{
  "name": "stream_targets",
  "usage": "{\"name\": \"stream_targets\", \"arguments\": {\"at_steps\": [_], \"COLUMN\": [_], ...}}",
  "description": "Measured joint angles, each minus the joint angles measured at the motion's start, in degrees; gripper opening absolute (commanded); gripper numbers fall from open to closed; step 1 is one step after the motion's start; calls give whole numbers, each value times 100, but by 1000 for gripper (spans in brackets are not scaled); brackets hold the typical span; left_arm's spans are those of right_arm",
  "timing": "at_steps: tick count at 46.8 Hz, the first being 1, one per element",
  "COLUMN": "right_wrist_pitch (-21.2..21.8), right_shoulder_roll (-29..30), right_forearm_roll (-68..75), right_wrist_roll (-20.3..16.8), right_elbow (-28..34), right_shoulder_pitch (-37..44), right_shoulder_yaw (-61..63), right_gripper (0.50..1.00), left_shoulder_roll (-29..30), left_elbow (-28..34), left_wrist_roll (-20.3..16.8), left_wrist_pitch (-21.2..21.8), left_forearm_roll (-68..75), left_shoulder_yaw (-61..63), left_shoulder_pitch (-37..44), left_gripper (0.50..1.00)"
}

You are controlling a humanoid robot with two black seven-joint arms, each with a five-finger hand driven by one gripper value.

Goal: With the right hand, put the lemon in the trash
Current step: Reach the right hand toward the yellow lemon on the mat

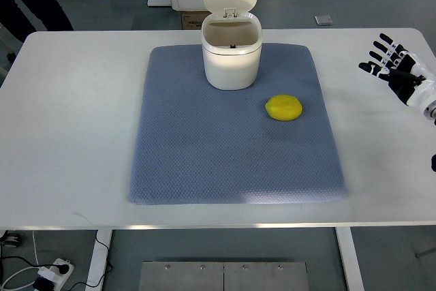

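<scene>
lemon (283, 108) on mat, robot hand (394, 67) well right

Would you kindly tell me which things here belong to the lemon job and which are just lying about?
Part of the job:
- lemon, on the mat
- trash bin, lid up
- right hand, open, holding nothing

Just lying about:
- blue mat
- white table
- power strip on the floor

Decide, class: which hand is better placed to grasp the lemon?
Right. The right hand, fingers spread, hovers at the table's right side, the lemon lies on the mat's right half, and no left hand is in view.
</scene>
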Motion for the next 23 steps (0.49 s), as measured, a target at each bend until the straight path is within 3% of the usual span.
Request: {"name": "stream_targets", "arguments": {"at_steps": [18,23], "right_wrist_pitch": [-55,-362], "right_shoulder_roll": [-720,-716], "right_forearm_roll": [-1152,-1467], "right_wrist_roll": [244,248], "right_elbow": [1248,1389], "right_shoulder_pitch": [60,113], "right_shoulder_yaw": [-229,-297], "right_gripper": [991,991], "left_shoulder_roll": [0,0], "left_elbow": [-3,-1], "left_wrist_roll": [0,0], "left_wrist_pitch": [-2,-3], "left_forearm_roll": [0,0], "left_shoulder_yaw": [0,0], "left_shoulder_pitch": [-1,0], "left_gripper": [1000,1000]}}
